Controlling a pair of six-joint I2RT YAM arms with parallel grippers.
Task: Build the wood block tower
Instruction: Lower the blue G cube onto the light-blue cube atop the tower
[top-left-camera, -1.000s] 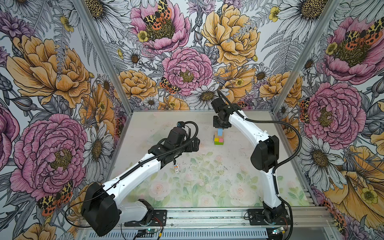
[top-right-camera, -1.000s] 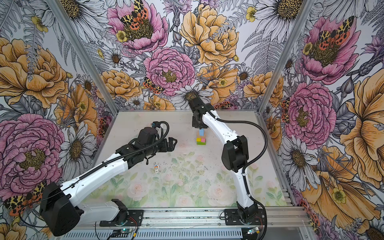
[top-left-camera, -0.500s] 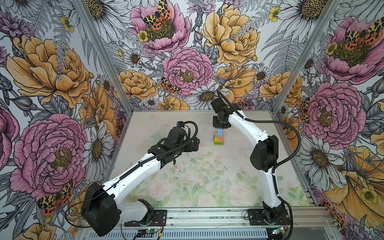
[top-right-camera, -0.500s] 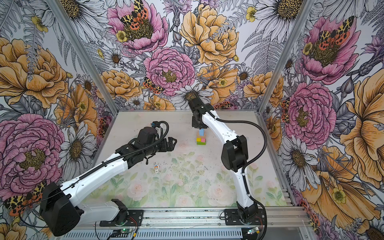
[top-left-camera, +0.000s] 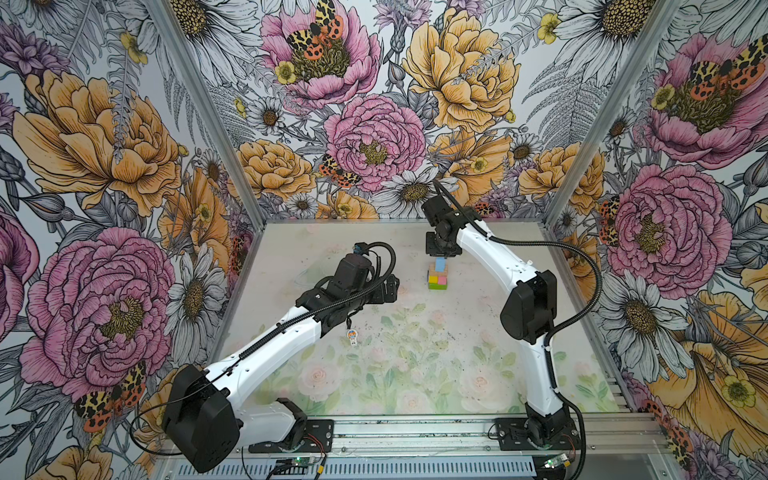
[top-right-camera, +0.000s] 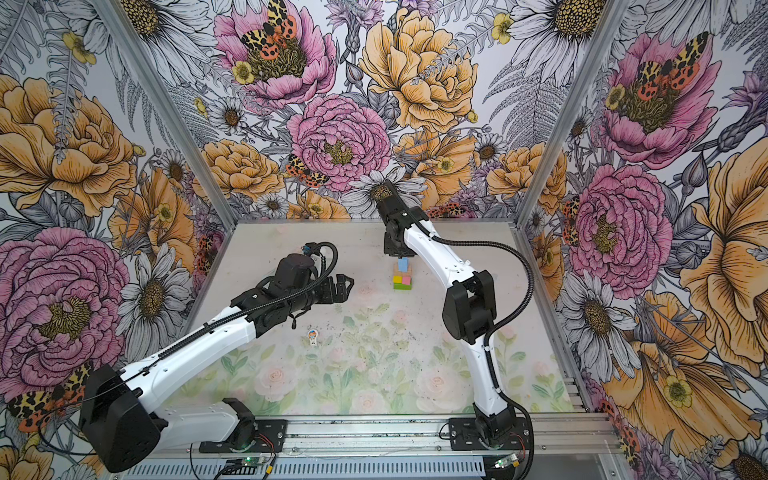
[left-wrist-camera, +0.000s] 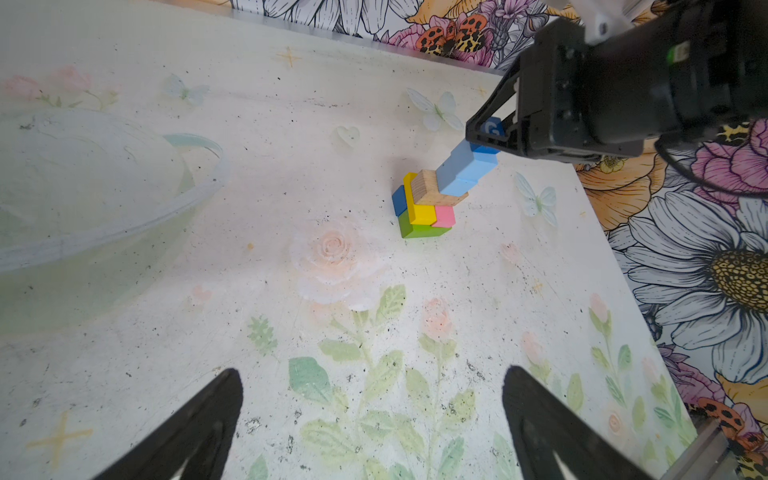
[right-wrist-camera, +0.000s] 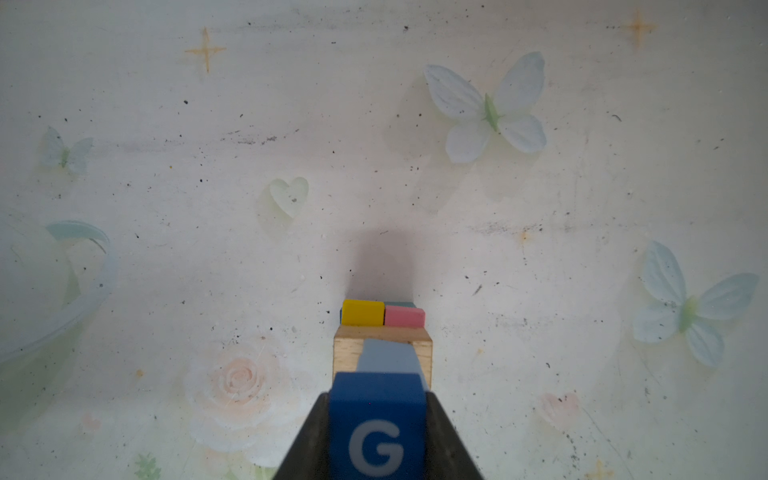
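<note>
jaws of the right gripper are clamped on the two sides of a dark blue block that bears a white letter g on the face towards the wrist camera. directly under those jaws stands the wood block tower. the held block touches the top of a light blue block, whose outline is stepped, so it may be two cubes. under that lies a plain tan block, then a yellow block and a pink block side by side, and lowest a green block on the table. a second dark blue block sits against the yellow one on the side away from the pink. in both top views the right gripper points straight down, with only the light blue block showing just beneath it.

jaws of the left gripper stand wide apart and hold nothing. the tower is ahead of them, well apart, a little towards the right finger. the left gripper hangs above the table. a small white toy figure lies flat on the table behind those jaws, beside the left forearm and well away from the tower.
</note>
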